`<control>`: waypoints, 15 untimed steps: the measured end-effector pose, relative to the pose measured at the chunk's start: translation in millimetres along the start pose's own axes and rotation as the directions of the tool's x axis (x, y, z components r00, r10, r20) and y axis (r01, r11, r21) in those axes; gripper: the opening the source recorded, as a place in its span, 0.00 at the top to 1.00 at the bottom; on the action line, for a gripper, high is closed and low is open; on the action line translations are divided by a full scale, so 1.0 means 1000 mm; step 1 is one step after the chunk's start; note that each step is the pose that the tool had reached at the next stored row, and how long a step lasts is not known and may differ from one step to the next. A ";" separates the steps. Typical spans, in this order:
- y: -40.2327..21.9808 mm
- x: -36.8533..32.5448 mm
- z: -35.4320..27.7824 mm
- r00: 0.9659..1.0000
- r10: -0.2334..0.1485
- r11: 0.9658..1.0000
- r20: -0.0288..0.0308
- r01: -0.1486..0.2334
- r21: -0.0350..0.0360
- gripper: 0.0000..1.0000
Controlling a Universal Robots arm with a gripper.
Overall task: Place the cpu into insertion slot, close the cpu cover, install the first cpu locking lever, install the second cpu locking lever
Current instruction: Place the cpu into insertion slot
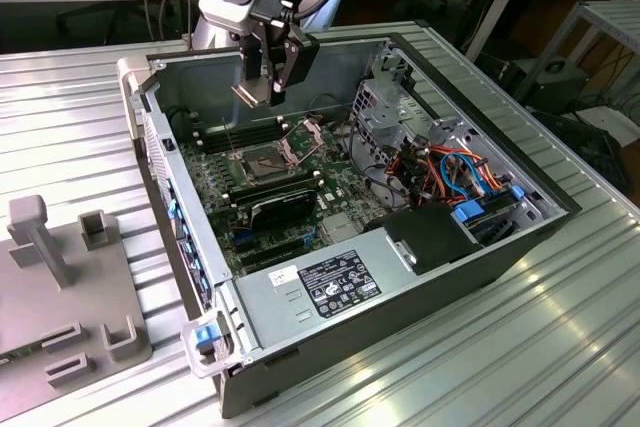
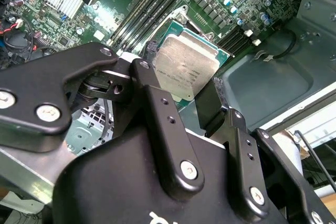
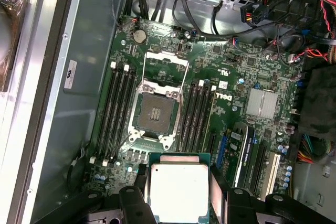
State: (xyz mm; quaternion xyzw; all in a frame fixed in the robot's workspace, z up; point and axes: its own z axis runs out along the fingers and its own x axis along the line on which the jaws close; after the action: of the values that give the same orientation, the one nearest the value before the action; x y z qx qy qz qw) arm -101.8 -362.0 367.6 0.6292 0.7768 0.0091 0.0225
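My gripper [image 1: 262, 87] is shut on the cpu [image 1: 247, 95], a flat square chip with a silvery top, and hangs above the open computer case. Below it lies the insertion slot [image 1: 262, 160], a dark bare square socket on the green board. The cpu cover [image 1: 305, 135] stands hinged open at the socket's far side. In the first wrist view the cpu [image 3: 178, 190] sits between the black fingers [image 3: 132, 202], well short of the insertion slot [image 3: 156, 113] and the open cpu cover [image 3: 167, 64]. In the second wrist view the cpu [image 2: 186, 66] is clamped by its edges.
Long black memory slots [image 3: 118, 111] flank the socket on both sides. A silver heatsink [image 3: 261, 103] and card slots lie beyond. Coloured cables [image 1: 455, 172], a drive cage [image 1: 385, 107] and the power supply [image 1: 330, 282] crowd the case. A grey fixture [image 1: 70, 287] stands outside the case.
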 end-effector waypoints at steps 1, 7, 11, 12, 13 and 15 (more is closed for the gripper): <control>0.0000 0.0000 0.0000 1.000 0.000 1.000 0.000 0.000 0.000 0.45; 0.0000 0.0001 0.0002 1.000 0.004 1.000 0.000 -0.004 0.000 0.45; 0.0000 0.0003 0.0015 0.999 0.049 0.999 0.002 -0.049 0.001 0.45; 0.0000 0.0003 0.0022 0.998 0.070 0.998 0.003 -0.070 0.002 0.45; 0.0000 0.0003 0.0026 0.997 0.081 0.997 0.004 -0.081 0.002 0.45; 0.0008 0.0011 0.0045 0.995 0.100 0.995 0.004 -0.100 0.002 0.45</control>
State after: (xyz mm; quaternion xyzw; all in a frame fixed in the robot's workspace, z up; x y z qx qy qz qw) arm -101.1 -360.8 363.1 0.6674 0.7443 0.0079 0.0230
